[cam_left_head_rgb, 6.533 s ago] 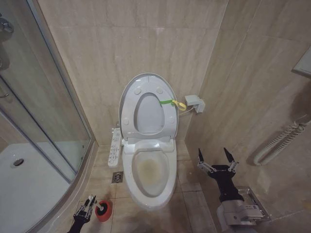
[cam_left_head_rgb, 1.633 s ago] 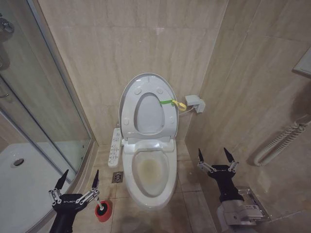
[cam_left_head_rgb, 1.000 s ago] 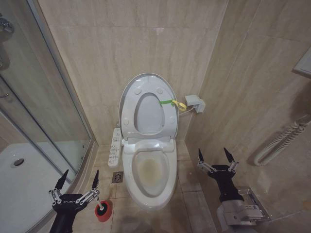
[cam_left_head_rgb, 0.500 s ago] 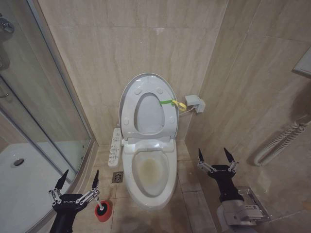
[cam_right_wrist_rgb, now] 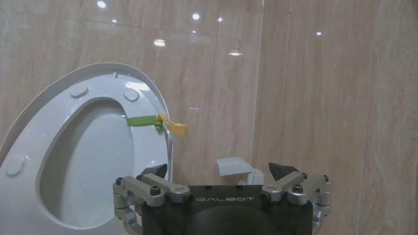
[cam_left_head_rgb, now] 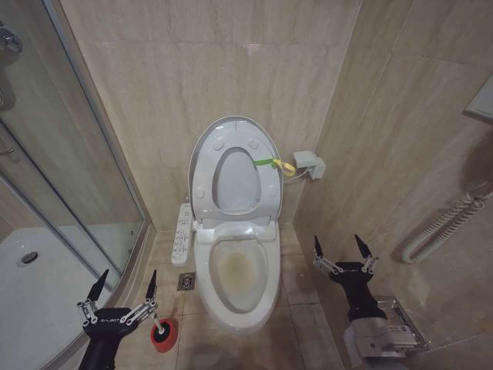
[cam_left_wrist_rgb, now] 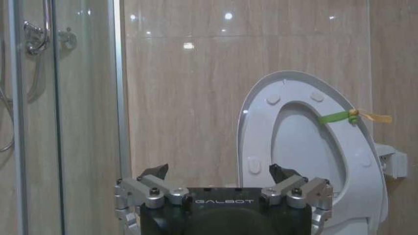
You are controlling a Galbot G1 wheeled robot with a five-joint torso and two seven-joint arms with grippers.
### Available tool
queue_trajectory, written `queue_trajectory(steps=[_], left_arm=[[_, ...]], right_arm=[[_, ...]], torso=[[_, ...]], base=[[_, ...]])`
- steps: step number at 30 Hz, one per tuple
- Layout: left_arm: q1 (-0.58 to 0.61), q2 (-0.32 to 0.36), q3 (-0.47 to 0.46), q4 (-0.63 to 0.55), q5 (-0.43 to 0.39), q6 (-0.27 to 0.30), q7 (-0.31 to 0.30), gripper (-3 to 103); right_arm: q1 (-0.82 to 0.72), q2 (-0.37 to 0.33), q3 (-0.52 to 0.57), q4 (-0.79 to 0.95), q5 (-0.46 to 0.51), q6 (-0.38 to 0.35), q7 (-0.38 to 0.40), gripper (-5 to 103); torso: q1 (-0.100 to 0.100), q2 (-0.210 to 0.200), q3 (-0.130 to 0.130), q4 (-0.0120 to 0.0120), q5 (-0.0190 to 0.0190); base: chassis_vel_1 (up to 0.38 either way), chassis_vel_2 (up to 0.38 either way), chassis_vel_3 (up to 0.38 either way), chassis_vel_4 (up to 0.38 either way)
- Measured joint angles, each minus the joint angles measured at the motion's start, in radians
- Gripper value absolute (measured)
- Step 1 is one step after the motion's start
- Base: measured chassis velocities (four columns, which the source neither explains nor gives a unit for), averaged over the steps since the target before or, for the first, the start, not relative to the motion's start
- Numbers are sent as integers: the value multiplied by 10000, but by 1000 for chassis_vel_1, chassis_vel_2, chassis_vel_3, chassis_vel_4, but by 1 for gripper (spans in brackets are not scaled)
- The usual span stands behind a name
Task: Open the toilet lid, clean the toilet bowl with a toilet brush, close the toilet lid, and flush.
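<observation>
The toilet lid (cam_left_head_rgb: 202, 150) stands upright against the back wall with the oval ring seat (cam_left_head_rgb: 264, 189) raised in front of it. A yellow-green loop (cam_left_head_rgb: 279, 164) is tied at its edge. Below, the toilet bowl (cam_left_head_rgb: 237, 270) lies exposed, stained yellowish-brown inside. The toilet brush (cam_left_head_rgb: 159, 332) shows its dark head in the red cup (cam_left_head_rgb: 168, 340) on the floor, left of the bowl. My left gripper (cam_left_head_rgb: 127, 282) hovers open high above and left of the cup, empty. My right gripper (cam_left_head_rgb: 338, 248) stands open to the right of the bowl, also empty. The left wrist view faces the lid (cam_left_wrist_rgb: 256, 122) past the open left gripper (cam_left_wrist_rgb: 218, 172); the right wrist view faces the lid (cam_right_wrist_rgb: 39, 110) past the open right gripper (cam_right_wrist_rgb: 219, 171).
A glass shower enclosure (cam_left_head_rgb: 77, 154) closes off the left side. A white control panel (cam_left_head_rgb: 182, 233) juts from the toilet's left, with a floor drain (cam_left_head_rgb: 186, 281) below it. A small box (cam_left_head_rgb: 310, 163) is on the right wall, a white hose (cam_left_head_rgb: 447, 223) and metal rack (cam_left_head_rgb: 402, 324) farther right.
Since the oldest frame my left gripper has lifted from beside the red cup and now stands higher and wide open. Over the last 1.6 seconds nothing has moved.
</observation>
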Motion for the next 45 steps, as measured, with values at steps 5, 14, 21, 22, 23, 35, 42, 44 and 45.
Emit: queue_trajectory(steps=[5,14,21,22,23,35,42,44,45], left_arm=[[0,0,0,0,0,0,0,100],[0,0,0,0,0,0,0,100],[0,0,0,0,0,0,0,100],[0,0,0,0,0,0,0,100],[0,0,0,0,0,0,0,100],[0,0,0,0,0,0,-1,100],[0,0,0,0,0,0,-1,100],[0,0,0,0,0,0,-1,100],[0,0,0,0,0,0,-1,100]], right_arm=[[0,0,0,0,0,0,0,100],[0,0,0,0,0,-1,0,100],[167,103,-50,-201,231,-819,-330,100],[246,151,-79,-299,357,-1202,-490,100],[329,200,-107,-402,486,-1588,-655,100],[809,505,-274,-983,1227,-3837,-1611,100],[715,461,-52,-218,2311,-2622,-1188,100],[664,446,-26,-82,2503,-2221,-1067,100],[664,446,-26,-82,2503,-2221,-1067,100]], torso=[[0,0,0,0,0],[0,0,0,0,0],[0,0,0,0,-1],[0,0,0,1,-2],[0,0,0,0,-2],[0,0,0,0,-1],[0,1,0,0,-6],[0,0,0,-1,-1],[0,0,0,-1,-1]], base=[[0,0,0,0],[0,0,0,0],[0,0,0,0],[0,0,0,0],[0,0,0,0],[0,0,0,0],[0,0,0,0],[0,0,0,0],[0,0,0,0]])
